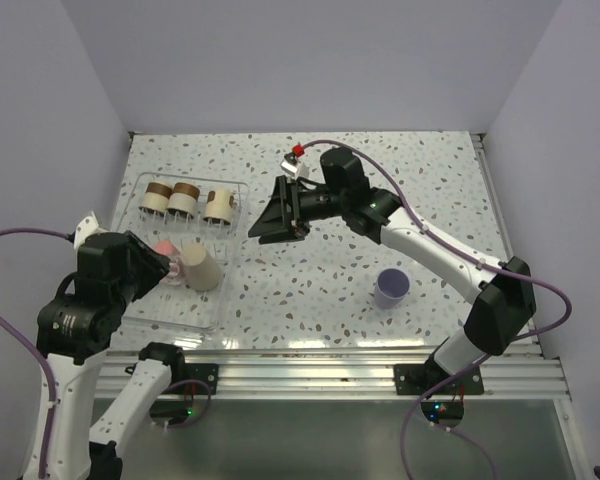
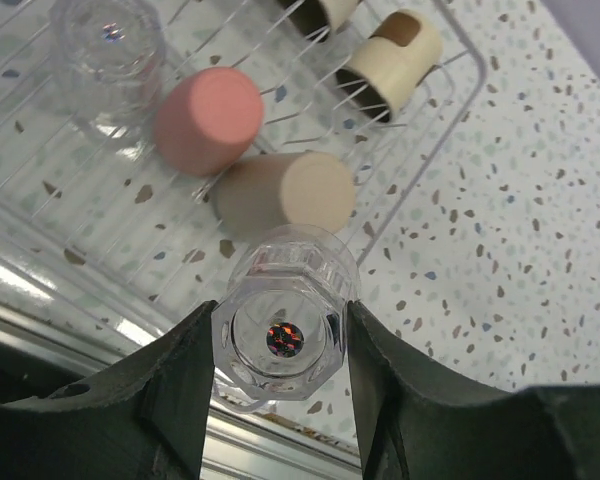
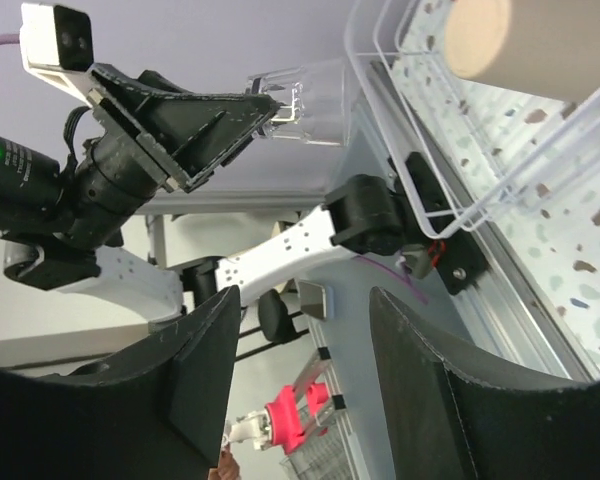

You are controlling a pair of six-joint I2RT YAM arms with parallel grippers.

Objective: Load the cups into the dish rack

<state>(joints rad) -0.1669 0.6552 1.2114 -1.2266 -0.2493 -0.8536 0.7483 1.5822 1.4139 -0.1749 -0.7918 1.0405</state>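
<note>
While gripped, clear cup [image 2: 290, 290]: held over the dish rack's [image 2: 70, 210] near edge.
Handling: probably light, rigid, slick, crackable; pinch the side walls gently.
Left gripper [image 2: 282, 330]: fingers closed on the cup's sides.
Right gripper [image 3: 300, 300]: fingers spread, empty, beside the rack.

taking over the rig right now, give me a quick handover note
left gripper: jaws shut on a clear cup, held over the dish rack.
right gripper: jaws open, empty, beside the rack.
Done: six in the rack: three banded cups, coral cup, beige cup, second clear cup.
To do: set down the held cup, then fetch the lavender cup, upright on the table right of the rack.
</note>
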